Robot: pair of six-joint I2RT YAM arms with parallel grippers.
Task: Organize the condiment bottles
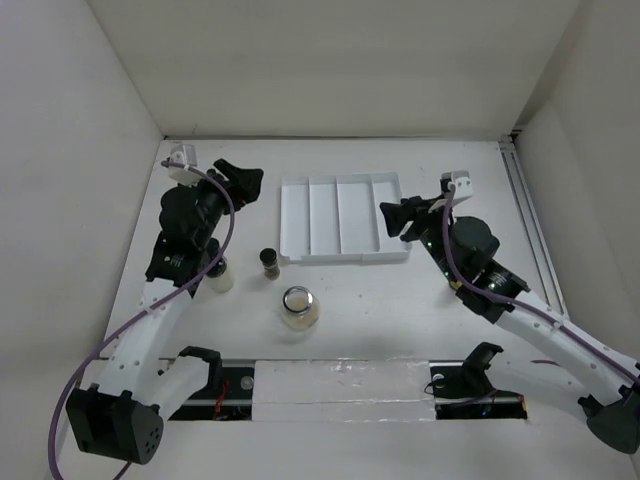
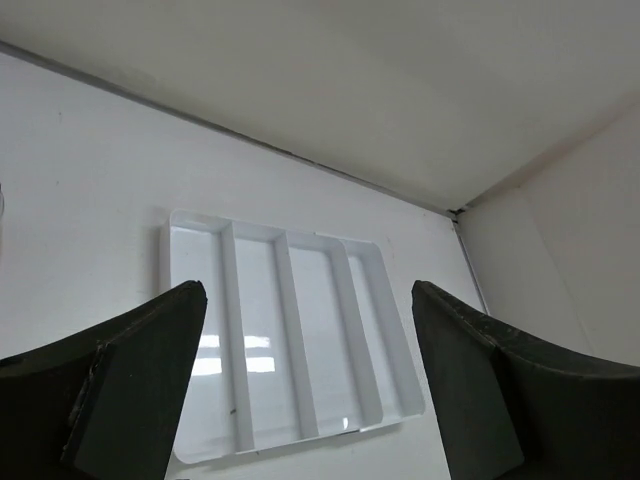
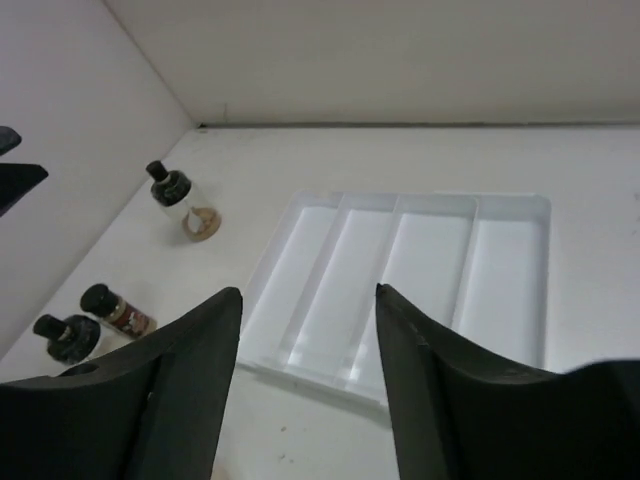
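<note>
A slim brown spice bottle (image 1: 269, 263) with a dark cap stands in front of the tray's left corner. A clear silver-lidded jar (image 1: 299, 307) stands nearer the arms. A cream bottle (image 1: 221, 277) shows partly under my left arm. My left gripper (image 1: 248, 181) is open and empty, left of the tray; in its wrist view (image 2: 310, 330) only the tray lies between the jaws. My right gripper (image 1: 389, 220) is open and empty at the tray's right edge. In its wrist view (image 3: 308, 292) I see a black-capped clear bottle (image 3: 182, 203), a spice bottle (image 3: 116, 308) and another black cap (image 3: 66, 337).
The white divided tray (image 1: 296, 222) with four long empty compartments lies mid-table; it also shows in the left wrist view (image 2: 196, 300) and the right wrist view (image 3: 510, 210). White walls enclose the table on the left, back and right.
</note>
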